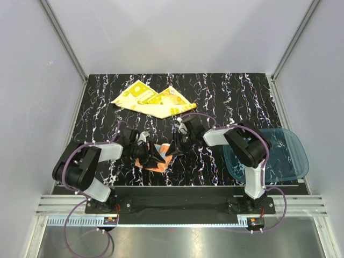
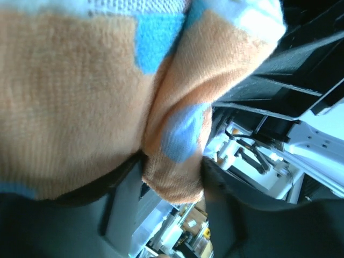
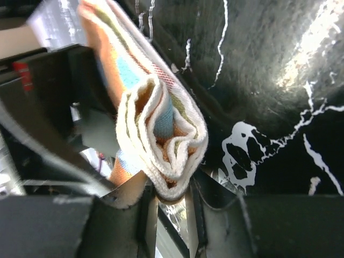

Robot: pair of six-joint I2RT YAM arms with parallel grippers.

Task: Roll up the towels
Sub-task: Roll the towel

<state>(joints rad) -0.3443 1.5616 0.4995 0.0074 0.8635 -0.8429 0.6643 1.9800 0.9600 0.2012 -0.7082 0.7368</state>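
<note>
The orange towel [image 1: 159, 159] with light-blue dots lies bunched at the near middle of the black marbled table, between both grippers. My left gripper [image 1: 148, 152] is opening around a fold of it; the cloth [image 2: 161, 134] fills the left wrist view and sits between the fingers. My right gripper [image 1: 175, 146] is shut on its folded white-edged end [image 3: 166, 145], several layers thick, just above the table. The yellow towel [image 1: 153, 100] with a white-and-yellow pattern lies spread flat at the far middle, apart from both grippers.
A translucent blue plastic tray [image 1: 287, 156] sits at the right edge of the table beside the right arm. Grey walls close in the table on three sides. The black rail with the arm bases runs along the near edge.
</note>
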